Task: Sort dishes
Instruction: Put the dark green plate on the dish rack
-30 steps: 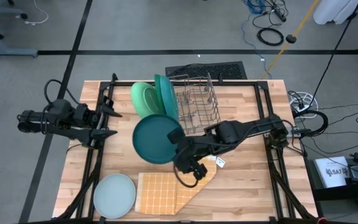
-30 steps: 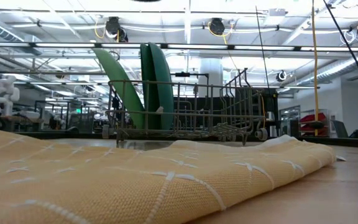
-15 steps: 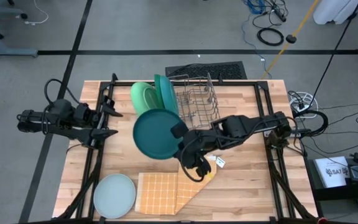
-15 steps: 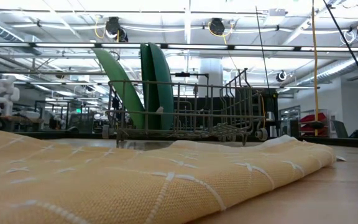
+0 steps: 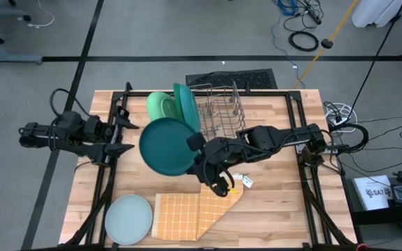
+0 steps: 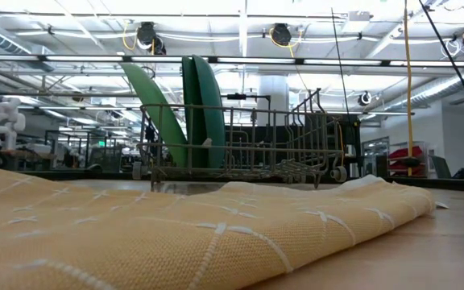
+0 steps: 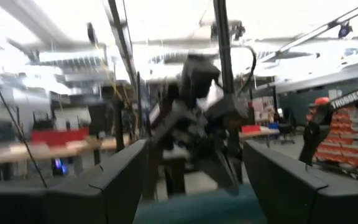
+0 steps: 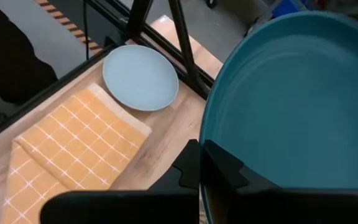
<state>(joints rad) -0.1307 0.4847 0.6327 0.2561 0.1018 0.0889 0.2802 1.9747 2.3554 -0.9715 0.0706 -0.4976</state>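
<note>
The wire rack (image 5: 223, 115) stands at the far middle of the table (image 5: 278, 209), with three plates (image 5: 173, 106) upright on edge at its left end. A plate (image 5: 165, 146) gripped by the right gripper (image 5: 195, 148) hangs in front of them, the left gripper (image 5: 121, 132) just to its left. At the near edge lies a cloth (image 5: 187, 213), another plate (image 5: 128, 219) flat to its left.

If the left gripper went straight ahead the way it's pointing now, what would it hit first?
Probably the teal plate held up by the right gripper. The left gripper points across the table at that plate's edge, though the overhead view leaves their relative heights unclear.
</note>
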